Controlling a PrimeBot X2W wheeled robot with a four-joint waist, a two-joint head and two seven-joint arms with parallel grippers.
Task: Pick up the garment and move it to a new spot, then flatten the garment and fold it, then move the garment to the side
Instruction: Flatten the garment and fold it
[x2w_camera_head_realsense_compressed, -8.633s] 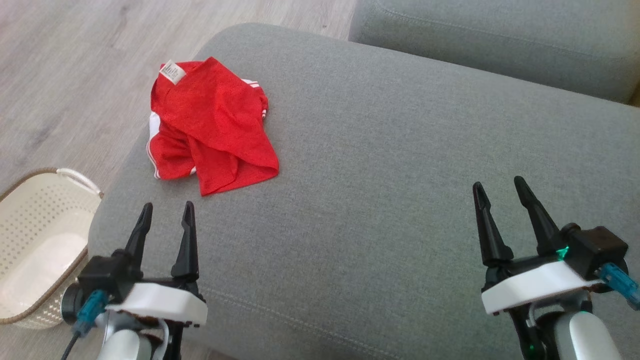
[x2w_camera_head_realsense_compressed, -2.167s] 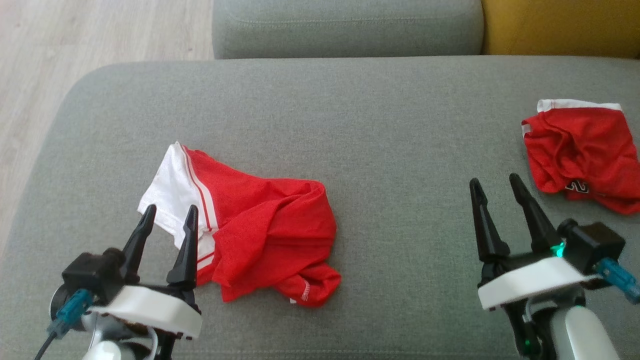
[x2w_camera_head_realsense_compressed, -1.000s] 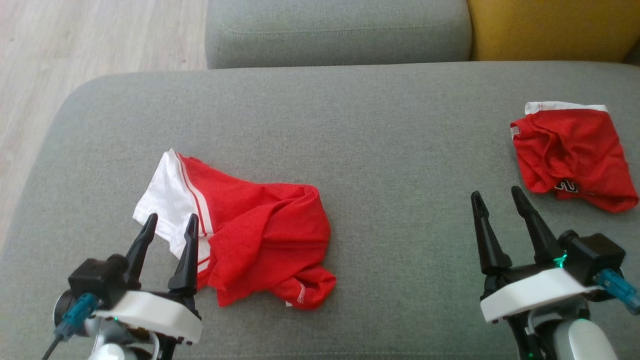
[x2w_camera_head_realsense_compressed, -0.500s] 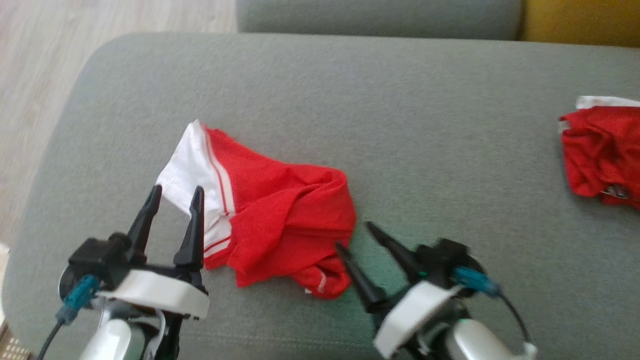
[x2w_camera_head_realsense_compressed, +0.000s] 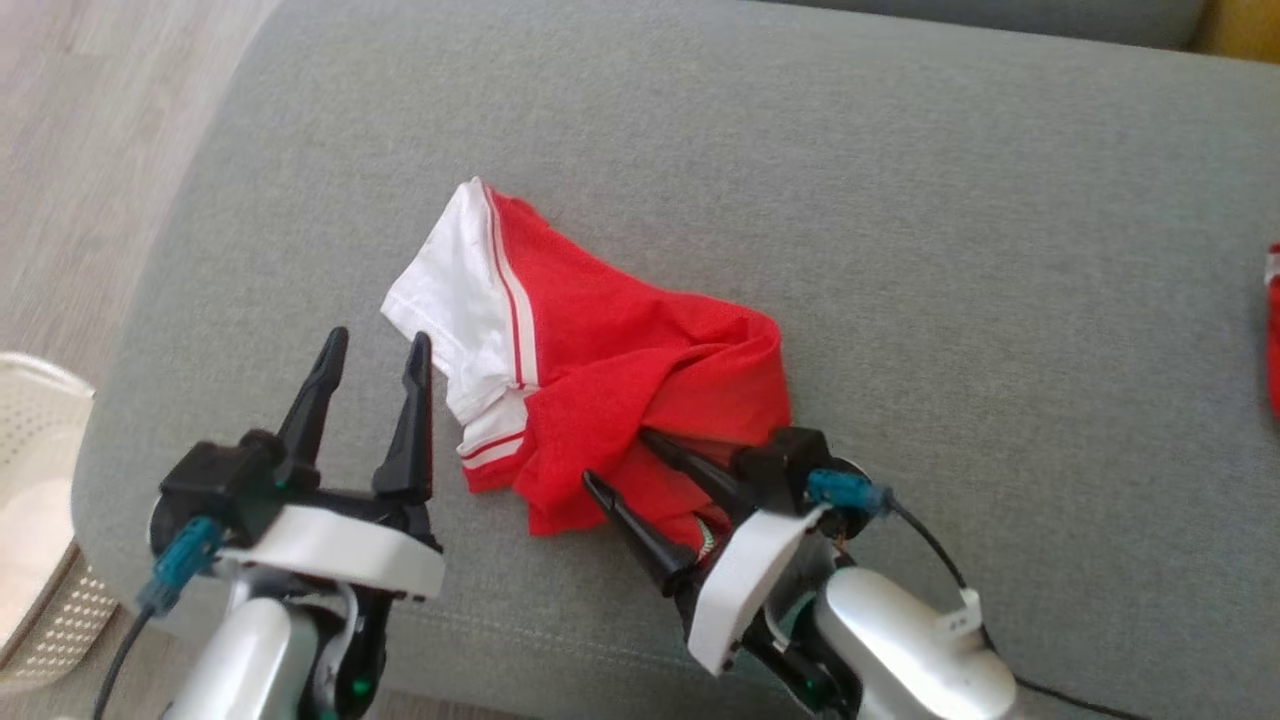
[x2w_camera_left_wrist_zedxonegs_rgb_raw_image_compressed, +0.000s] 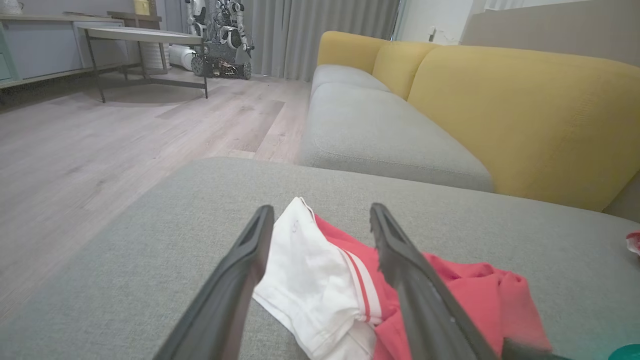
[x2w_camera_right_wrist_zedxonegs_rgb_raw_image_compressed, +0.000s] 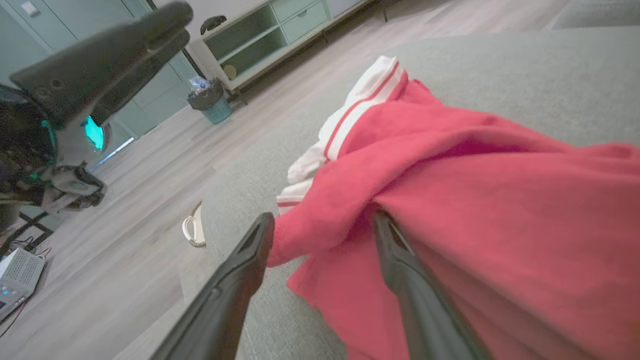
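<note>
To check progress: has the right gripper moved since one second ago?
Yes. The right gripper went left to the red garment, and now stands open around its near edge.

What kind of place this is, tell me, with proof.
Probably a living room, perhaps a lab mock-up: a grey sofa with yellow back cushions, wood-look floor, and another robot by the curtains.

The garment in front of me is red cloth with a broad white band edged by thin red stripes, and it lies crumpled, not flat, on the grey cushion. It sits toward the cushion's left end, close to its near edge. The white band points to the far left corner, and the red part is bunched in folds toward the middle.
</note>
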